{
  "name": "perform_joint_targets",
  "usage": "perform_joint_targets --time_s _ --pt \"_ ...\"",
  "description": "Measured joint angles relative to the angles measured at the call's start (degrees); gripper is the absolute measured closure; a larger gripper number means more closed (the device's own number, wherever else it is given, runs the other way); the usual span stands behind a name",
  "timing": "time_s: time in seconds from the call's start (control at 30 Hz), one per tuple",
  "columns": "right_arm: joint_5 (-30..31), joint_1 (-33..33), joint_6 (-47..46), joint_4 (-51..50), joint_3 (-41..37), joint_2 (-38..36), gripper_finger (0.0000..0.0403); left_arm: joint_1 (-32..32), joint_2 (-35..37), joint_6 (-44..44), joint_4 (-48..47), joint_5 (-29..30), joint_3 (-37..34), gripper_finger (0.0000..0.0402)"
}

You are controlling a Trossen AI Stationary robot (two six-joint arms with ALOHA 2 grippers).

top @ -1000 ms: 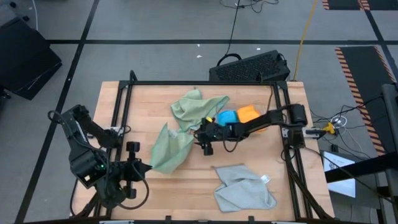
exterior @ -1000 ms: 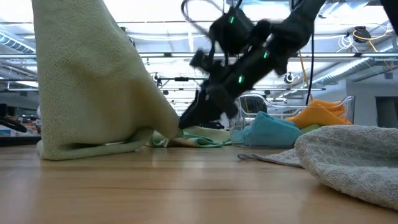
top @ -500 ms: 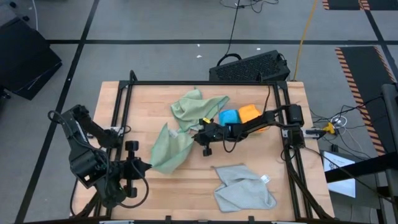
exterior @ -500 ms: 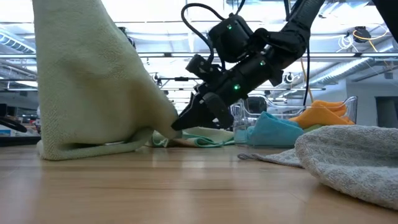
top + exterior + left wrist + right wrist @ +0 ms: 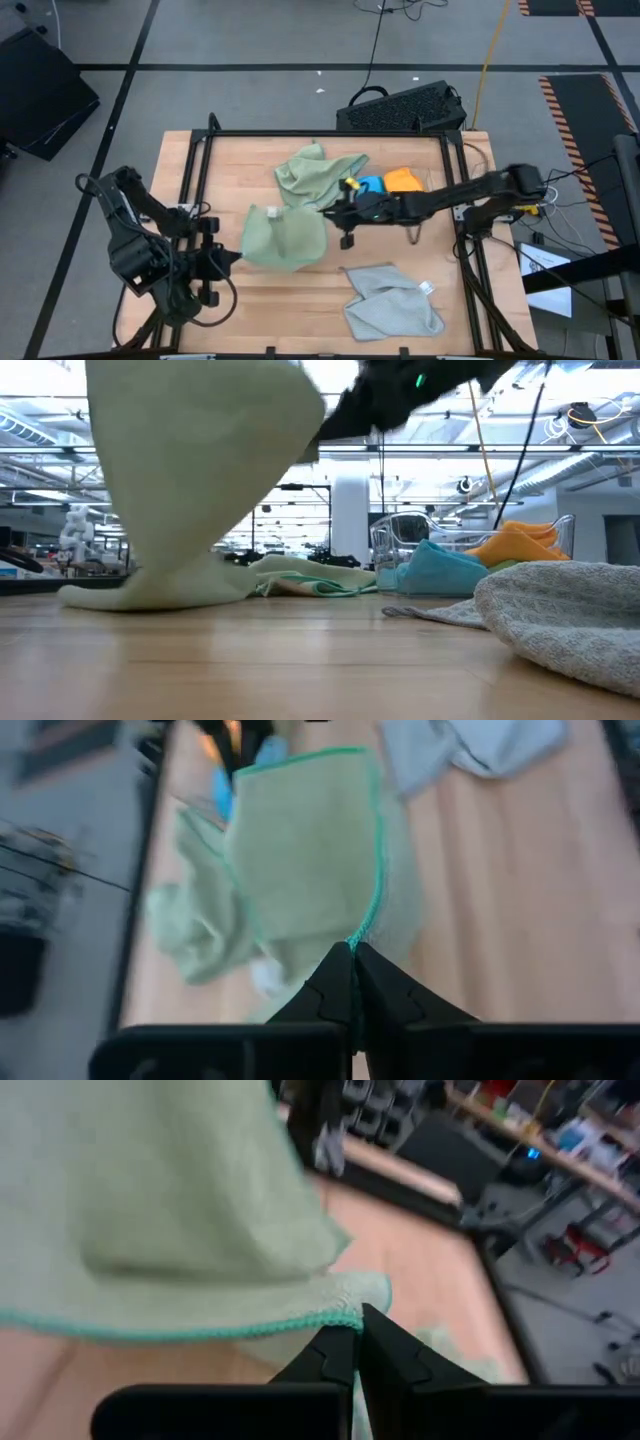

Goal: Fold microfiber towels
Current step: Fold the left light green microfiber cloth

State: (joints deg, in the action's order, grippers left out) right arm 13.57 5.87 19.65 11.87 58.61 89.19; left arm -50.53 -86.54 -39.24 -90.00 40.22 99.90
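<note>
Where right gripper (image 5: 326, 212) hung open a second ago, now clamped on pale sage towel (image 5: 283, 238) corner, raised at frame centre; left gripper (image 5: 234, 258) pinches opposite corner, lower left.

Even overhead light leaves only soft shadows on the worktop (image 5: 300, 290), while both wrist views and the lifted sage towel (image 5: 200, 490) appear smeared, probably by motion.
</note>
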Motion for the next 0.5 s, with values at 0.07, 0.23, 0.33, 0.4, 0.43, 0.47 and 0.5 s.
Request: perform_joint_targets --time_s 0.07,0.23,0.33,0.4,0.43,0.47,0.5 --pt "-0.01 0.21 0.18 -0.67 0.0 -3.79 0.04 0.73 0.86 1.97 0.03 3.5 0.0 0.0397" --pt "0.12 -0.28 0.54 -0.57 0.0 -11.78 0.0401 4.43 4.22 9.37 0.02 9.27 0.02 0.0394" --pt "0.17 -0.75 0.49 -1.22 0.02 -15.65 0.0402 8.02 7.76 12.58 0.01 9.87 0.02 0.0397" --pt "0.15 -1.12 0.49 -2.43 0.02 -17.98 0.0402 10.81 10.52 13.85 -0.06 10.83 0.04 0.0394" --pt "0.15 -1.35 0.58 -3.0 0.02 -19.01 0.0402 12.09 12.11 14.39 -0.04 11.83 0.04 0.0394" --pt "0.12 -1.7 0.76 -4.13 0.02 -20.12 0.0402 13.36 13.68 15.32 -0.02 12.58 0.04 0.0394" --pt "0.08 -2.28 1.03 -4.96 0.02 -21.07 0.0402 14.8 15.38 16.62 -0.03 12.86 0.04 0.0396"
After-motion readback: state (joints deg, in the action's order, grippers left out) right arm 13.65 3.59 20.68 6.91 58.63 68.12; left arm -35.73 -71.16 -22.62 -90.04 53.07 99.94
